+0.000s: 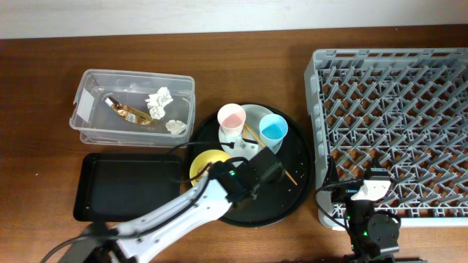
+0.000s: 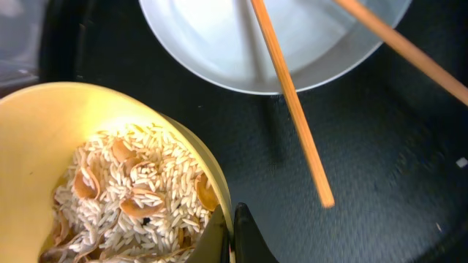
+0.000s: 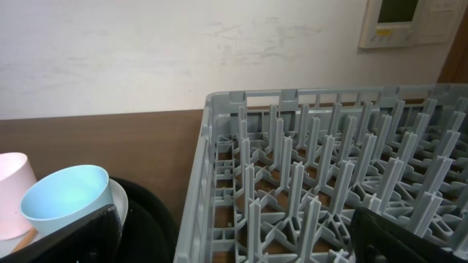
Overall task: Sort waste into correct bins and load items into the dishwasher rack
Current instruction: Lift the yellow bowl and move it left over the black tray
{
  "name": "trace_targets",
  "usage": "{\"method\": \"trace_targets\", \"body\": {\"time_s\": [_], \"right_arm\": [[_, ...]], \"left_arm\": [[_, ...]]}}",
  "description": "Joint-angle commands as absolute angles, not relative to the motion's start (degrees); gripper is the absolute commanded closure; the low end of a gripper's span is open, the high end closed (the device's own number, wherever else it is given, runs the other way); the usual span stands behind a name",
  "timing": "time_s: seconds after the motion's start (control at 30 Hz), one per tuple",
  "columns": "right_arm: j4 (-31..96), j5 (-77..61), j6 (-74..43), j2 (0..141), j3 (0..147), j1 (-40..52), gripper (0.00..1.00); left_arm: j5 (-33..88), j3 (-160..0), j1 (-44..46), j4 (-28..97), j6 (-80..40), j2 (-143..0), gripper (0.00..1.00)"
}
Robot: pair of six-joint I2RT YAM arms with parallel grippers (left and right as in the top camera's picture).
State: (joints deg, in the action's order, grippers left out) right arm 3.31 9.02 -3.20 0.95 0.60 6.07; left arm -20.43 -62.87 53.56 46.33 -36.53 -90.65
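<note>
My left gripper (image 1: 221,169) (image 2: 234,235) is shut on the right rim of the yellow bowl (image 1: 203,165) (image 2: 44,139), one finger inside and one outside. The bowl holds rice-like food scraps (image 2: 131,186). Beside it lies the pale plate (image 1: 254,115) (image 2: 219,36) with chopsticks (image 1: 252,134) (image 2: 292,102) across it, a pink cup (image 1: 231,118) (image 3: 11,190) and a blue cup (image 1: 273,129) (image 3: 66,193). My right gripper (image 1: 371,183) (image 3: 234,215) stands open and empty over the front left corner of the grey dishwasher rack (image 1: 395,95) (image 3: 212,146).
The dishes sit on a round black tray (image 1: 301,164). At the back left a clear tub (image 1: 135,74) holds two tissue balls (image 1: 159,101) and a gold wrapper (image 1: 128,112). A shallow black rectangular tray (image 1: 128,188) lies in front of the tub.
</note>
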Motion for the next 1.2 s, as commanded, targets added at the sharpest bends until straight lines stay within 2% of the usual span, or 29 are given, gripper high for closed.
{"method": "trace_targets", "body": {"time_s": [0.0, 0.23, 0.47, 0.6, 0.83, 1.03, 1.17], "right_arm": [[3.70, 9.72, -3.49, 0.73, 0.32, 6.37, 0.01], [3.70, 9.72, -3.49, 0.73, 0.32, 6.37, 0.02], [3.70, 9.72, -3.49, 0.73, 0.32, 6.37, 0.02], [3.70, 9.72, -3.49, 0.73, 0.32, 6.37, 0.02], [3.70, 9.72, -3.49, 0.73, 0.32, 6.37, 0.02], [3.70, 9.72, -3.49, 0.73, 0.32, 6.37, 0.01], [3.70, 9.72, -3.49, 0.73, 0.32, 6.37, 0.02]], "left_arm": [[-20.21, -62.78, 51.90, 49.01, -32.84, -83.96, 0.99], [-7.77, -62.78, 40.42, 54.63, -26.28, -73.34, 0.99], [5.02, -62.76, 18.04, 58.61, -13.82, -64.64, 1.00], [17.45, -62.39, 6.31, 59.35, -6.37, -64.77, 1.00], [35.83, -56.88, -11.11, 58.96, 5.19, -64.79, 0.99], [37.17, -49.65, -23.16, 54.41, 7.22, -63.92, 0.99], [45.15, -42.35, -30.00, 49.50, 10.52, -62.11, 0.99]]}}
